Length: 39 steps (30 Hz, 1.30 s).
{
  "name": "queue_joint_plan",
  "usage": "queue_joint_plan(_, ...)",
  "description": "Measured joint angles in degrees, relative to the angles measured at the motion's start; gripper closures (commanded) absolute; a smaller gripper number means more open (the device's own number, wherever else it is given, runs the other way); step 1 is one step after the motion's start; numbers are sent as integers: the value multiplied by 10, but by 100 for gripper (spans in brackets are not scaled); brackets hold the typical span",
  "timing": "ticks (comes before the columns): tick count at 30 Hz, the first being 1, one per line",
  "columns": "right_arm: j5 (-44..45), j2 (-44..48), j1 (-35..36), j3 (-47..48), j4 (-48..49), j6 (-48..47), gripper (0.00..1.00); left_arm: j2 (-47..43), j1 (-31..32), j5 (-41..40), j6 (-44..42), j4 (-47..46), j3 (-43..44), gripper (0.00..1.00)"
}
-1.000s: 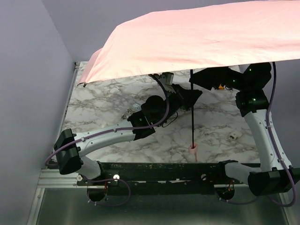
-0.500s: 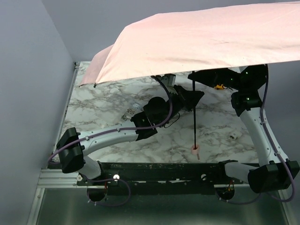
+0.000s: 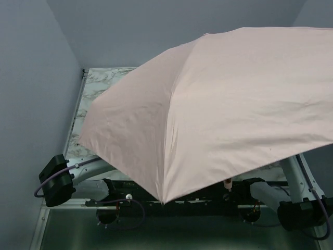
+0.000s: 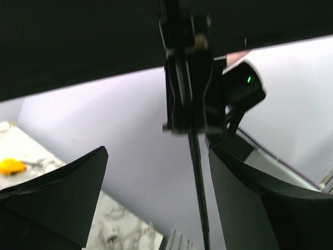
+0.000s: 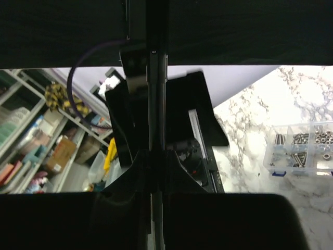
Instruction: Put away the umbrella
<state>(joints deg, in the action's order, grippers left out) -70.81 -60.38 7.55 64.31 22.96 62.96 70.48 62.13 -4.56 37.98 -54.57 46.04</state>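
The umbrella (image 3: 218, 109) is spread open, and its pale pink canopy covers most of the table and both grippers in the top view. Only its small handle (image 3: 227, 183) pokes out below the rim. In the left wrist view my left gripper (image 4: 157, 151) is open, and the thin dark shaft (image 4: 197, 172) runs between its fingers, close to the right finger (image 4: 260, 198) without a grip. In the right wrist view my right gripper (image 5: 156, 156) is shut on the shaft (image 5: 156, 104), under the dark underside of the canopy.
A small orange object (image 4: 10, 165) lies on the marble table (image 3: 99, 83). A clear box of metal screws (image 5: 302, 146) sits on the marble beside my right gripper. Both arm bases (image 3: 56, 179) stand at the near edge.
The canopy has tipped down toward the camera and now hides the table and both grippers. My left gripper let go of the shaft and opened. My right gripper closed on the shaft.
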Motion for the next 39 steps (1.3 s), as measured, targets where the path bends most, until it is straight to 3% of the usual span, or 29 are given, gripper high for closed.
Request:
queue_joint_plan(9,-56,29,0,-47,0,-47,99,10,-27,49,24,-74,42,22)
queue_joint_plan(21,-62,32,0,-53,-12,-77,99,120,-28,88,83,-79,151,50)
queue_joint_plan(22,-62,32,0,-53,-20,-85,99,125,-28,91,86,-70,158,58)
queue_joint_plan(25,-64,32,0,-52,-40,-106,99,134,-31,93,89,-51,169,99)
queue_joint_plan(27,-67,34,0,-49,-49,-120,99,138,-35,93,89,-35,173,100)
queue_joint_plan(28,-67,35,0,-48,-58,-132,97,139,-37,92,95,-31,175,100)
queue_joint_plan(30,-66,34,-1,-40,-83,-162,68,139,-35,92,95,-21,180,100)
queue_joint_plan(32,-57,33,0,-17,-149,-209,53,136,-35,85,91,-6,184,100)
queue_joint_plan(34,-35,24,0,20,-224,-271,46,125,-28,51,79,57,197,100)
queue_joint_plan(39,-1,-5,0,93,-346,-380,45,117,-7,-39,57,176,244,100)
